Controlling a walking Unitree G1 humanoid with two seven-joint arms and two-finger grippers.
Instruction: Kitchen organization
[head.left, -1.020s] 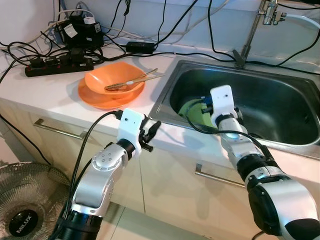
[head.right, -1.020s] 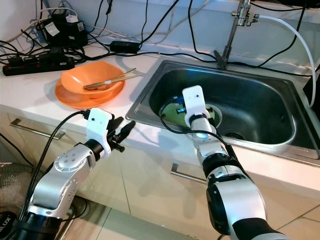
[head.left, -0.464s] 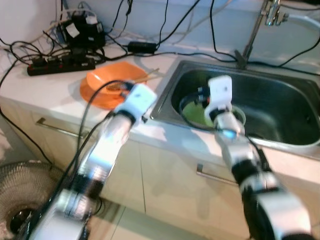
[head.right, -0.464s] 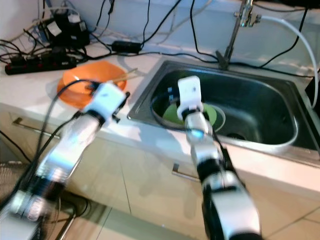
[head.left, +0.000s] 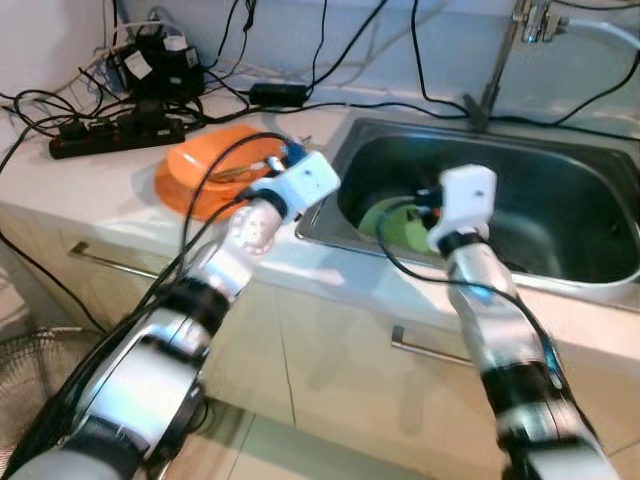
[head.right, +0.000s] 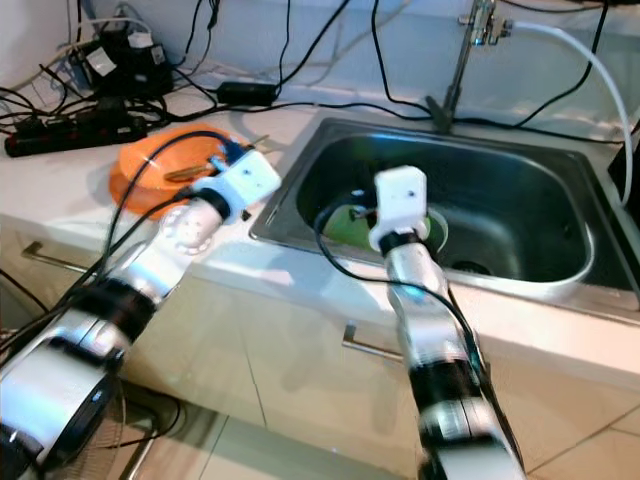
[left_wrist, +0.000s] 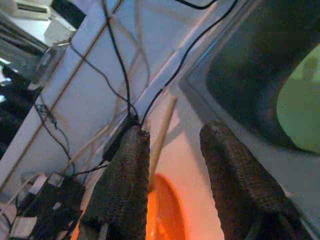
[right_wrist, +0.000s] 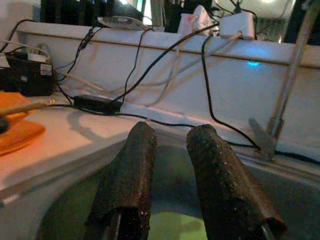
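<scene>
Stainless steel sink (head.left: 560, 200) holds a green plate (head.left: 395, 222), partly hidden behind the right gripper (right_wrist: 170, 170), whose fingers stand parted with nothing between them. Orange bowl (head.left: 215, 170) with chopsticks (left_wrist: 161, 132) sits on the counter (head.left: 90, 185), blurred; left gripper (left_wrist: 175, 172) hovers there, released.

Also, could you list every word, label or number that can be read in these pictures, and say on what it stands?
No text can be read.
White label on the black adapter: too blurred to read.
Power strip: no legible marking.
</scene>
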